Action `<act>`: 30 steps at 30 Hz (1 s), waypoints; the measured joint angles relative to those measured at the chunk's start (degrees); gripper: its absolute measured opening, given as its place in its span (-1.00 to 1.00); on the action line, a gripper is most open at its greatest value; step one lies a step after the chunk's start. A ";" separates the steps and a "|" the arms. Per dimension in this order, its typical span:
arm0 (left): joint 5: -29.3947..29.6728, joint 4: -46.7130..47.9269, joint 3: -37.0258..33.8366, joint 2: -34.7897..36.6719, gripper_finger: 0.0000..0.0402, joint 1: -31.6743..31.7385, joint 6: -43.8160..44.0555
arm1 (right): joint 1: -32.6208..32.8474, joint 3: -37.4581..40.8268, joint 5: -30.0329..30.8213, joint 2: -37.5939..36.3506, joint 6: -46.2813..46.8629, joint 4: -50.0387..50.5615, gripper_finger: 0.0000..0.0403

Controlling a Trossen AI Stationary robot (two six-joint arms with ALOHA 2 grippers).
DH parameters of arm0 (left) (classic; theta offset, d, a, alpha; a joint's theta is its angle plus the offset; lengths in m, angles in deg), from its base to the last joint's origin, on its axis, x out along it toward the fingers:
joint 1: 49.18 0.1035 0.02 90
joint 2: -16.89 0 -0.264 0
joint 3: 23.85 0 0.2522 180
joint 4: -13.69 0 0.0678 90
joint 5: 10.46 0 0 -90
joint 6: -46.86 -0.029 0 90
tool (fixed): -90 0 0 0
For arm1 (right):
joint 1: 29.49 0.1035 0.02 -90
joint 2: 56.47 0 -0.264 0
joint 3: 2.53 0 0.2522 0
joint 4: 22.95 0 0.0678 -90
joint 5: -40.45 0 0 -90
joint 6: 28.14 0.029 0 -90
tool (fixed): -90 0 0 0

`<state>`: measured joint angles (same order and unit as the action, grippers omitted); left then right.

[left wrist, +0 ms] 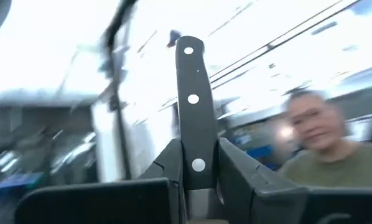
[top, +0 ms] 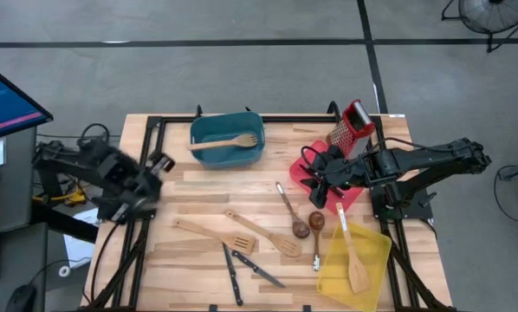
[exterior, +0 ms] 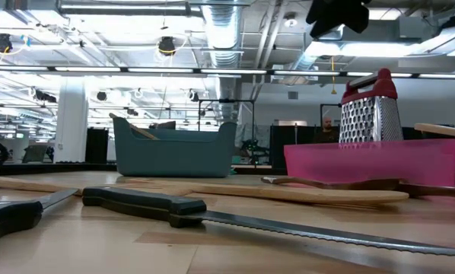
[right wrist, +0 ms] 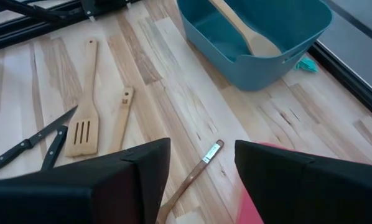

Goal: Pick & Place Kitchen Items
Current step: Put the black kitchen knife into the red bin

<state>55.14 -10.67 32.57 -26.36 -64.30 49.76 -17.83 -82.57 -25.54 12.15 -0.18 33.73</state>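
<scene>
Teal bin holds wooden spoon; grater in red bin.

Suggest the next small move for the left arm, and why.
Probably carry the knife toward a bin, perhaps the teal bin nearest it. The left gripper is shut on the knife's black handle, raised over the table's left edge, away from every bin.

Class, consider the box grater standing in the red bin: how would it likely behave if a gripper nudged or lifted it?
The box grater stands tall and leaning at the red bin's far end, so a nudge would probably tip it. Its perforated metal body looks rigid, unlikely to flex. The red top handle seems the safest place to grip.
</scene>
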 joint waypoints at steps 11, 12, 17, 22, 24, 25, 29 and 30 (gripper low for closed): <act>2.04 -0.39 0.00 -2.46 -0.76 -3.16 -4.48 | 0.00 0.00 0.00 0.00 0.01 -0.29 -0.06; 3.35 -0.32 0.00 -2.96 -0.76 -3.17 -4.53 | 0.00 0.00 0.00 0.00 0.01 -0.31 -0.07; 14.57 3.13 0.00 -5.98 -0.76 -3.14 -7.22 | 0.18 0.01 -0.06 0.00 -0.02 -1.25 -0.08; 42.50 7.26 -0.02 -11.40 -0.76 -3.12 -8.06 | 2.07 0.02 -0.02 0.00 -1.53 -4.79 -0.04; 55.26 7.16 -0.02 -13.75 -0.76 -3.12 -8.14 | 2.77 0.02 -0.02 0.00 -1.54 -6.32 -0.02; 60.19 7.30 -0.02 -14.97 -0.76 -3.11 -9.27 | 3.15 0.02 0.00 0.00 -1.52 -6.82 -0.02; 72.85 7.19 -0.02 -20.18 -0.76 -2.79 -13.97 | 4.45 0.02 1.98 0.19 -1.08 -9.10 0.00; 74.34 7.16 -0.02 -21.41 -0.76 -2.79 -15.13 | 4.69 0.01 2.98 0.59 -1.06 -9.63 0.00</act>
<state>129.48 -3.51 32.54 -47.77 -67.09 34.62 -13.14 -82.56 -22.55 12.74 -1.24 24.10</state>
